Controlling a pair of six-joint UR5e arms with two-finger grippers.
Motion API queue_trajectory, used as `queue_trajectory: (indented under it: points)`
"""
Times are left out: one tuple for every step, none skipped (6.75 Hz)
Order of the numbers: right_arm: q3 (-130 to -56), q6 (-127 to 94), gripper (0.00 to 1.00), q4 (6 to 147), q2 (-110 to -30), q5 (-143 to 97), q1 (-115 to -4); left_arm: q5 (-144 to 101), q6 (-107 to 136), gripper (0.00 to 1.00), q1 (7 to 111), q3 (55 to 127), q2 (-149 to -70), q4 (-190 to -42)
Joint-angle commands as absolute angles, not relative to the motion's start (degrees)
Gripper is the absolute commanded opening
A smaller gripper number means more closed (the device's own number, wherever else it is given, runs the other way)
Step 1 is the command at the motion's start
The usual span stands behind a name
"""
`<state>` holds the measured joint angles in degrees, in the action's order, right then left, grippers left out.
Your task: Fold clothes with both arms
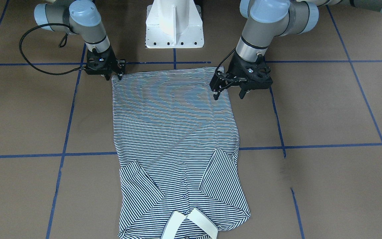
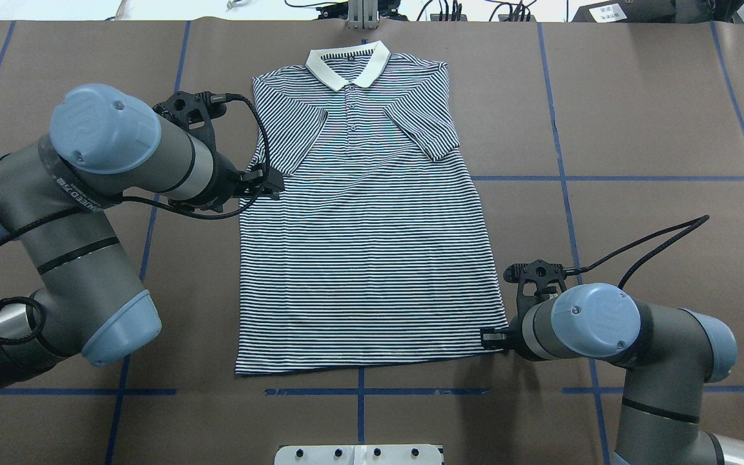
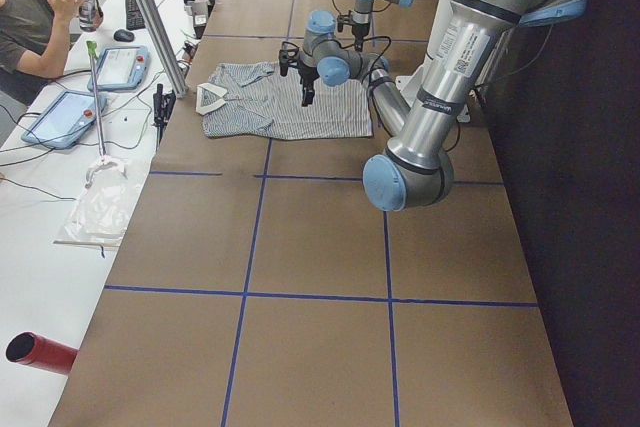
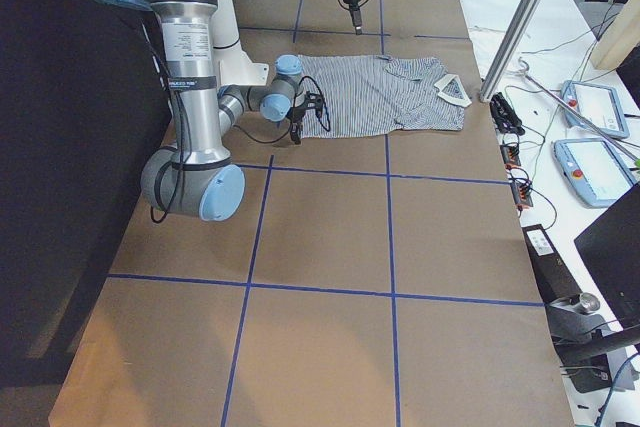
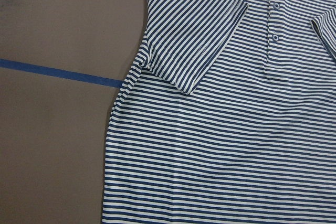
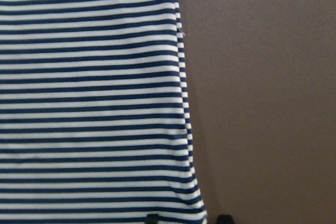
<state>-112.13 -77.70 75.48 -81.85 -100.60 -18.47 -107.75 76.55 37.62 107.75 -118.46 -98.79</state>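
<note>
- The shirt (image 2: 365,258) lies flat on the table (image 2: 643,116), buttons up. Its collar (image 2: 348,63) is at the far side from the robot, and both sleeves are folded in over the chest.
- The right gripper (image 1: 114,77) is down low at the near hem corner on its own side. Its fingers are spread, one tip over the stripes and the other over bare table.
- The left gripper (image 1: 228,96) hangs above the shirt's opposite edge, just below the sleeve there, fingers wide apart.

Small white lettering (image 2: 79,197) on the left arm's (image 2: 78,271) grey tube, too blurred for reading.
</note>
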Motion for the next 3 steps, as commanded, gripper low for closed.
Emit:
queue_trajectory:
  points:
    - [-112.3,-77.9,0.0,75.5,-81.8,-101.0,-18.7,-107.8,76.6,1.0,37.6,107.8,-118.5,-98.8]
    - [-112.9,-78.0,0.0,75.4,-81.8,-100.6,-19.0,-107.8,76.6,1.0,37.6,107.8,-118.5,-98.8]
    - [-113.7,-78.0,0.0,75.4,-81.8,-100.5,-19.2,-107.8,76.6,1.0,37.6,107.8,-118.6,-98.8]
